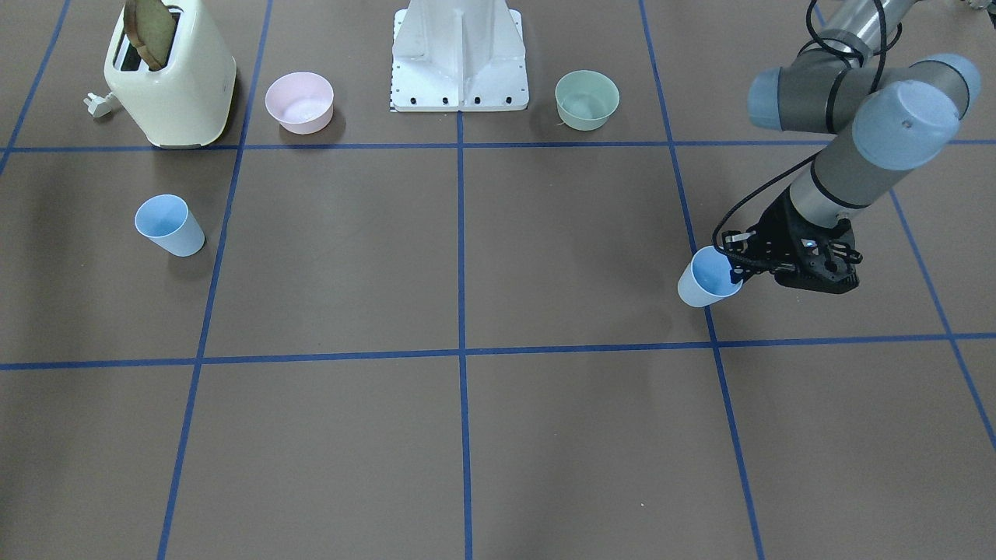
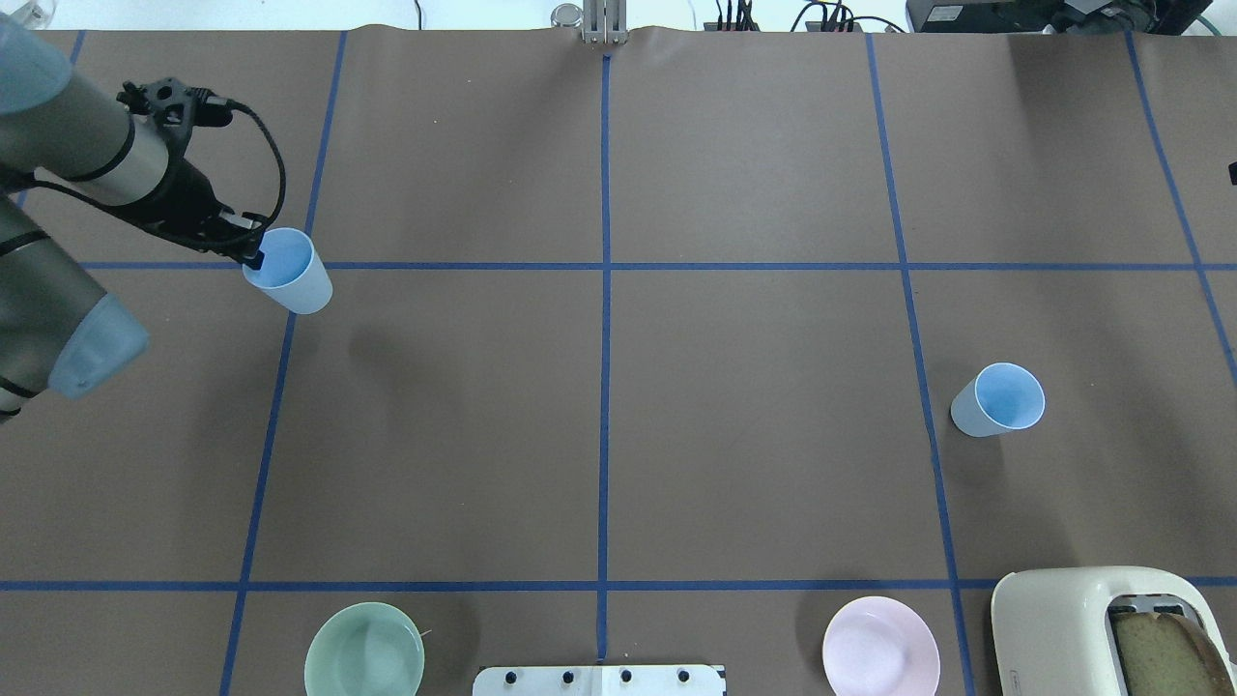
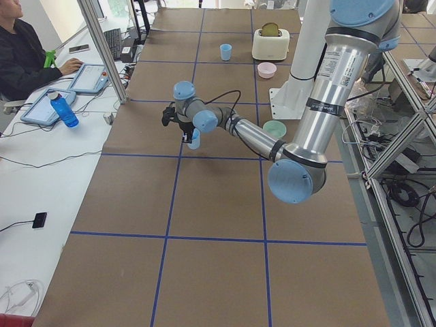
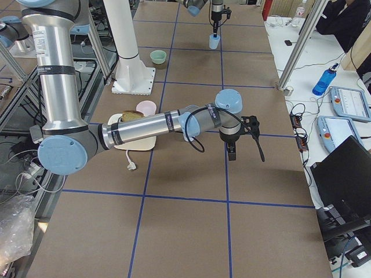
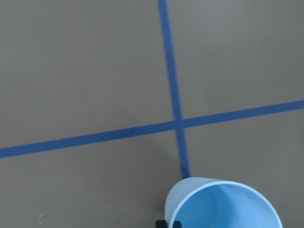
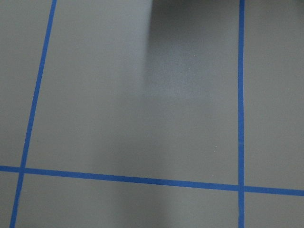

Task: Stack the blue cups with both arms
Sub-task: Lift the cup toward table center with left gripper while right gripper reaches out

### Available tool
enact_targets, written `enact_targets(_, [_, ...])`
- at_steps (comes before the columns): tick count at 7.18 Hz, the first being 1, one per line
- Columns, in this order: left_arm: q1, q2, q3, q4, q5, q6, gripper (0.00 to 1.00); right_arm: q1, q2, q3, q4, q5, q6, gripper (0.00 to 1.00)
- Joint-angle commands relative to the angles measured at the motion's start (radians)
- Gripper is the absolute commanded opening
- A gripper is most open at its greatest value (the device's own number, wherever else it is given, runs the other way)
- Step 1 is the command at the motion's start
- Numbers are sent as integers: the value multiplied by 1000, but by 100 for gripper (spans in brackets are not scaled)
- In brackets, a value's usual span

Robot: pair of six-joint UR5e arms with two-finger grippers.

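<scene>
One blue cup (image 1: 706,278) is upright above a blue tape crossing, on the table's left side in the overhead view (image 2: 290,273). My left gripper (image 1: 735,268) holds it up by its rim and is shut on it. The left wrist view shows the cup's mouth (image 5: 223,204) at the bottom edge. The cup hangs above the table. The second blue cup (image 1: 170,225) stands free on the table's right side in the overhead view. My right gripper (image 4: 232,152) shows only in the exterior right view, pointing down over bare table; open or shut I cannot tell.
A cream toaster (image 1: 167,74) with a bread slice, a pink bowl (image 1: 299,101), a green bowl (image 1: 587,99) and the white base pedestal (image 1: 459,58) line the robot's edge. Operators with tablets and a blue bottle (image 3: 63,109) sit along the opposite side.
</scene>
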Motion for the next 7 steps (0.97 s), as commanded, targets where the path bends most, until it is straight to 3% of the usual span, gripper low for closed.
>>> enact_targets(1, [8, -155, -29, 191, 3, -76, 0, -90, -35, 40, 1, 0, 10, 100])
enact_targets(2, [32, -187, -29, 193, 3, -152, 0, -127, -48, 61, 1, -2, 13, 100])
enact_targets(4, [94, -265, -11, 208, 35, -249, 0, -248, -58, 107, 57, -44, 194, 100])
enact_targets(7, [117, -338, 1, 262, 55, -291, 0, -354, -82, 162, 122, -68, 354, 100])
